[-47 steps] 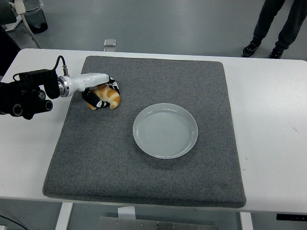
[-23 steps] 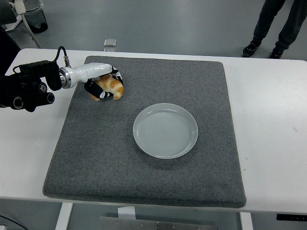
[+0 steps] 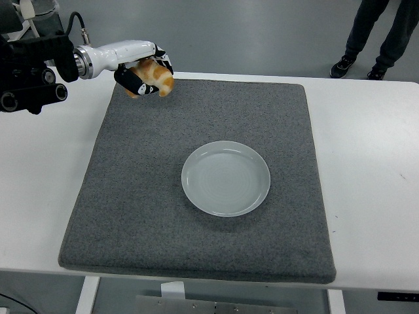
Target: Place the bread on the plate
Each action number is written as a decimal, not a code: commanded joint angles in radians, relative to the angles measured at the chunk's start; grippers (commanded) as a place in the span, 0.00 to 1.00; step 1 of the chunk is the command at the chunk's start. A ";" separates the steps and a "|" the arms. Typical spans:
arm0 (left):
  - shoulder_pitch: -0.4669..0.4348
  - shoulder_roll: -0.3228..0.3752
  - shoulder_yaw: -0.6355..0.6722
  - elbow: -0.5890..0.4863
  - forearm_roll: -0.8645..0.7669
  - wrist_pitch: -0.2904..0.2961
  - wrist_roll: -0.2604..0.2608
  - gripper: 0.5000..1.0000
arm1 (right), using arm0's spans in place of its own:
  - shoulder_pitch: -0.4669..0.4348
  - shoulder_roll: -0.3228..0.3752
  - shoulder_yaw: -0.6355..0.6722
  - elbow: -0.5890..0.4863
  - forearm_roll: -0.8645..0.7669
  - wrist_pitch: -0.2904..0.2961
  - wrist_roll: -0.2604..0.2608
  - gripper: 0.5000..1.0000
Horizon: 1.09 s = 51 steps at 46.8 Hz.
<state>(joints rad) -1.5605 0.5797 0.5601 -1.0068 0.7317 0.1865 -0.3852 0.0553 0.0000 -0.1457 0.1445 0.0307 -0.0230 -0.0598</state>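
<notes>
The bread (image 3: pixel 155 77) is off the mat, held in the air at about ten o'clock from the table's centre, over the far left corner of the grey mat (image 3: pixel 131 196). It is a golden-brown piece with its long axis running roughly from ten o'clock to four o'clock, tipped a little downward at its right end. The left hand (image 3: pixel 143 73) is closed around it: black fingers (image 3: pixel 134 81) curl under and in front of the bread while the white back of the hand covers it from above, so only the right part of the loaf shows.

The plate (image 3: pixel 225 177) lies flat on the mat near its middle, empty, at about four o'clock from the bread and well apart from it. That is the relation the next move depends on: in my judgement the hand has to carry the bread toward four o'clock and down until it sits over the plate's centre, then loosen its fingers. The left arm is the only arm in view, so it is the nearer one; the right hand does not show.

A person's legs (image 3: pixel 380 33) stand beyond the table's far edge at one o'clock, well away from the work.
</notes>
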 commanded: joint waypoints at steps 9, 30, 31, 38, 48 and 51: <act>-0.093 0.031 -0.031 -0.007 0.002 -0.061 0.000 0.00 | 0.000 0.000 0.000 0.001 0.000 0.000 0.000 0.86; -0.265 0.046 -0.035 -0.004 0.000 -0.117 0.000 0.00 | 0.000 0.000 0.000 0.000 0.000 0.000 0.000 0.86; -0.271 0.048 -0.035 -0.004 0.000 -0.121 0.000 0.00 | 0.000 0.000 0.000 0.001 0.000 0.000 0.000 0.86; -0.317 0.048 -0.049 -0.003 0.000 -0.130 0.000 0.00 | 0.000 0.000 0.000 0.000 0.000 0.000 0.000 0.86; -0.365 0.048 -0.063 -0.006 0.003 -0.163 -0.001 0.00 | 0.000 0.000 0.000 0.001 0.000 0.000 0.000 0.86; -0.365 0.048 -0.088 -0.010 0.009 -0.176 -0.001 0.00 | 0.000 0.000 0.000 0.001 0.000 0.000 0.000 0.86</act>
<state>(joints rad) -1.9240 0.6276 0.4944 -1.0118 0.7329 0.0219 -0.3859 0.0552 0.0000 -0.1457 0.1448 0.0307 -0.0230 -0.0598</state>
